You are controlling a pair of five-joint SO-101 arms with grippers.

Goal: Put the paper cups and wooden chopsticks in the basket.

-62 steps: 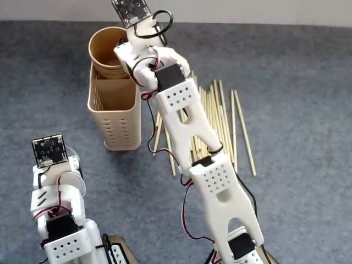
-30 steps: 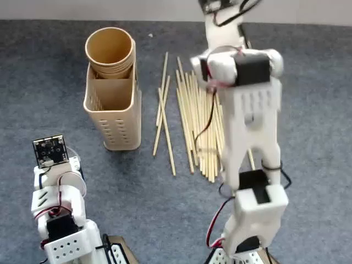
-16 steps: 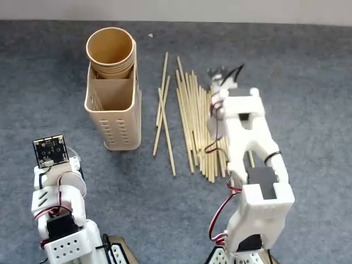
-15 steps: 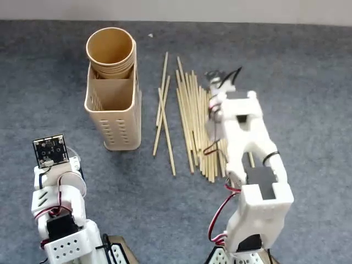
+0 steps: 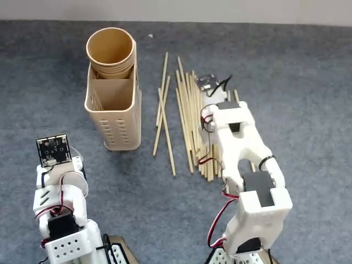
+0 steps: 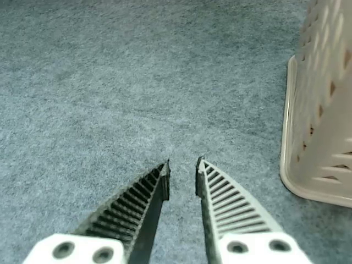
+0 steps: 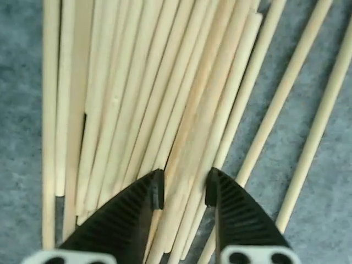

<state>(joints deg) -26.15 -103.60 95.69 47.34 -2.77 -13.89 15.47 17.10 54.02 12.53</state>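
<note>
Stacked brown paper cups [image 5: 110,51] stand in the far compartment of the beige basket [image 5: 114,118]. Several wooden chopsticks [image 5: 191,115] lie in a loose pile on the carpet to the right of the basket. In the right wrist view, my right gripper [image 7: 185,187] is down on this pile of chopsticks [image 7: 165,99], open, with a few sticks lying between its fingertips. The right arm [image 5: 236,148] covers part of the pile. My left gripper [image 6: 183,164] hovers over bare carpet near the basket's base [image 6: 322,126], slightly open and holding nothing.
The left arm [image 5: 58,187] stands at the near left, in front of the basket. A few chopsticks [image 5: 163,110] lie apart between basket and pile. Grey carpet [image 5: 308,110] stretches open to the right.
The right arm swung from above the basket and cups over to the chopstick pile and came down onto it. The left arm barely shifted.
</note>
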